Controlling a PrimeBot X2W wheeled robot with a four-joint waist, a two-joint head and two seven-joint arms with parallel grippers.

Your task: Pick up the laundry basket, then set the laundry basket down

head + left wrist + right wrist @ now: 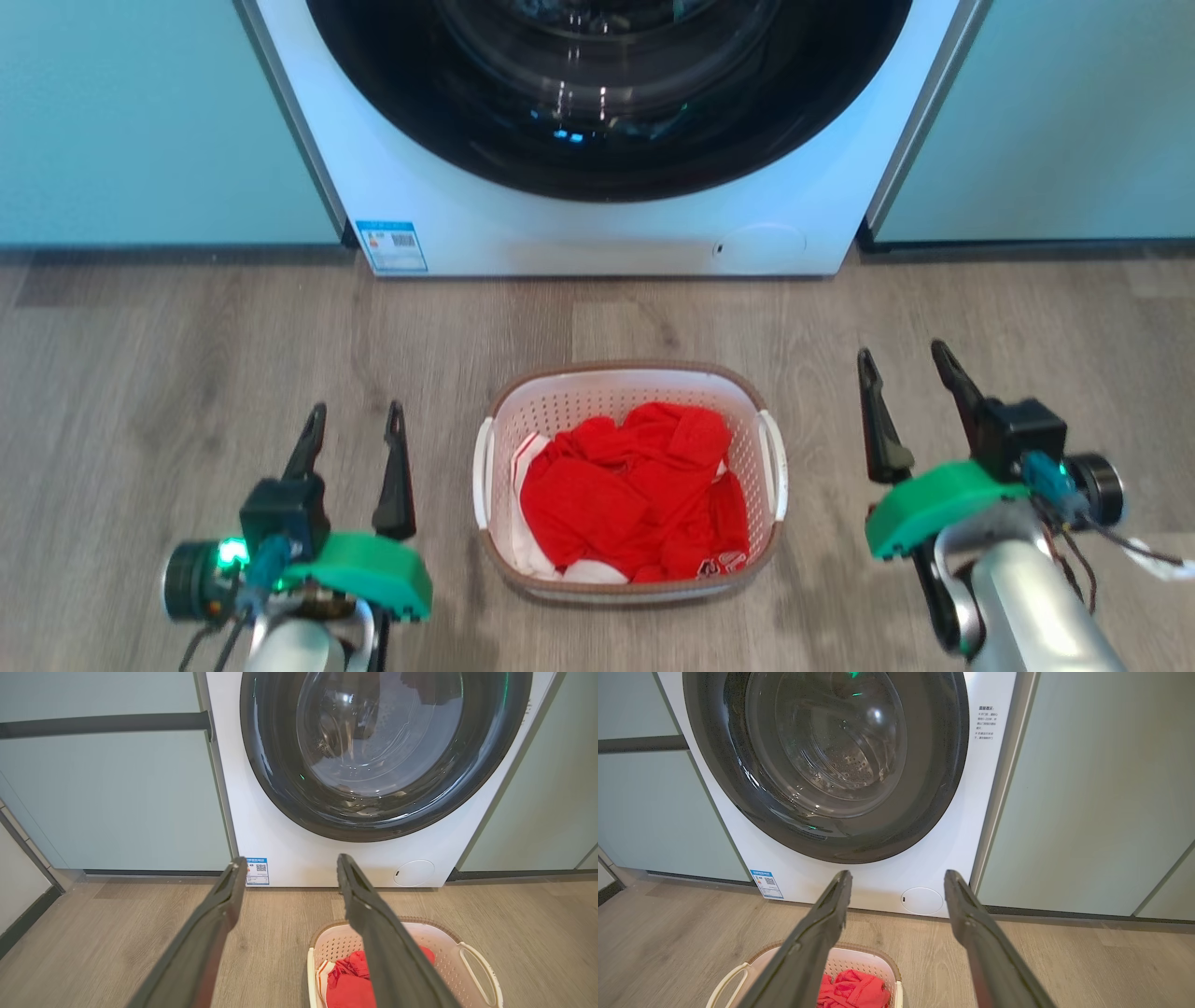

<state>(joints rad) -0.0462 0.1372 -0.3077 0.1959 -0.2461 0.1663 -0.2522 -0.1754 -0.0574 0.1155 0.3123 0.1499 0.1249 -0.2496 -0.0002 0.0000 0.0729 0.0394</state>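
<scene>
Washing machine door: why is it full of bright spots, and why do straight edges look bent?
Head view: the washing machine door mirrors small white and blue lights; the picture is slightly soft. Left wrist view: the wide lens bows the edges of the cabinet; the glass carries streaky reflections. Right wrist view: same bowing, a bright glint on the glass.

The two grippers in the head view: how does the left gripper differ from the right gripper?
The left gripper stands left of the laundry basket, the right gripper right of it. The right gripper's tips reach higher up that view than the left gripper's. Both are open, empty and clear of the basket.
</scene>
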